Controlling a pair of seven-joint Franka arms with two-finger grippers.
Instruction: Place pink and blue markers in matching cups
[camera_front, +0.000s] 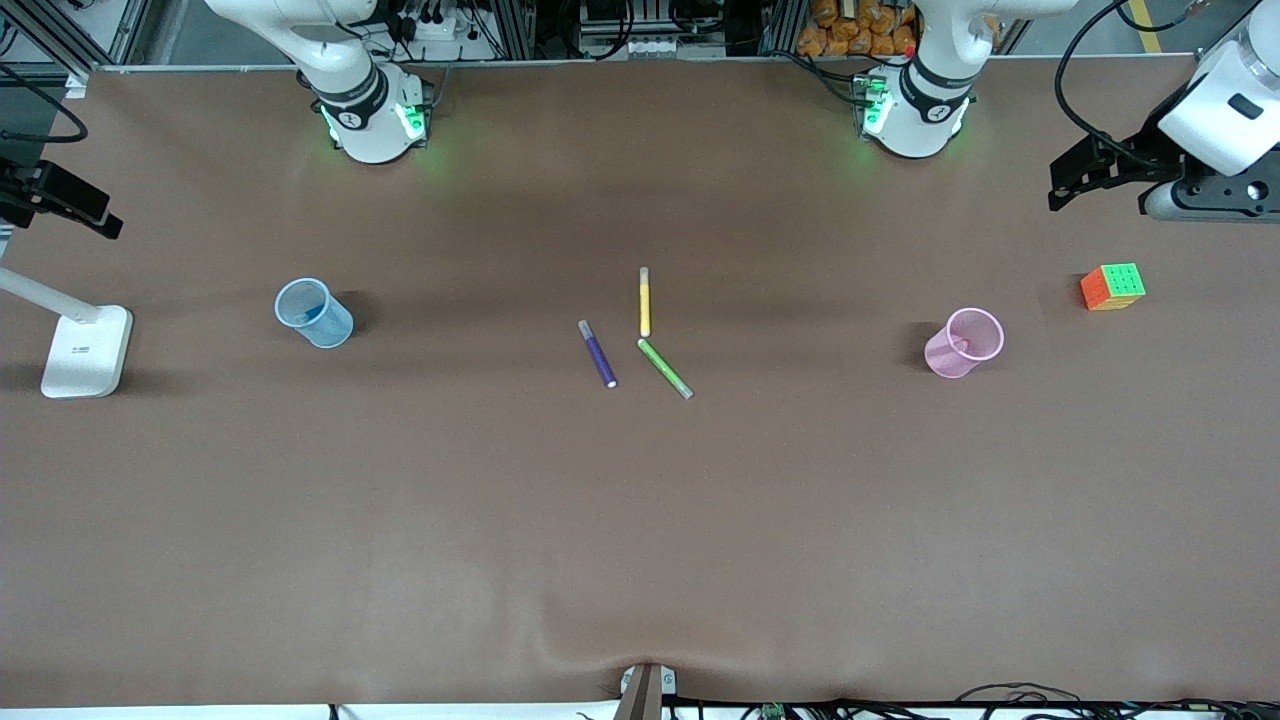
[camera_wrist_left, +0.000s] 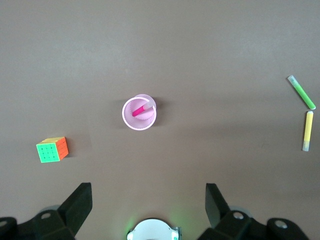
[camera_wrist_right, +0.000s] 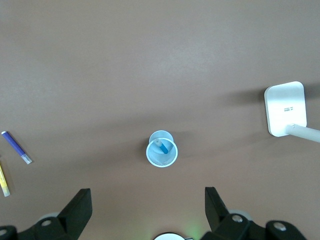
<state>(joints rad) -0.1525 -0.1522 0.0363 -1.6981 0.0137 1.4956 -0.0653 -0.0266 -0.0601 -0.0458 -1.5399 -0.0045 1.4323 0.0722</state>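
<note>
Translucent pale pink tapered plastic cup (camera_wrist_left: 139, 113), toward left arm's end: magenta-pink felt-tip marker (camera_wrist_left: 140, 109) leaning inside. Light blue cup (camera_wrist_right: 162, 152), right arm's end: bright blue marker (camera_wrist_right: 163, 147) inside. Left gripper (camera_wrist_left: 149, 200), right gripper (camera_wrist_right: 148, 199): raised over own cups, jaws apart, empty

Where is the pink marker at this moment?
The pink marker stands tilted inside the pink cup, toward the left arm's end of the table; the colour cube is its nearest neighbour, a little farther from the front camera.
</note>
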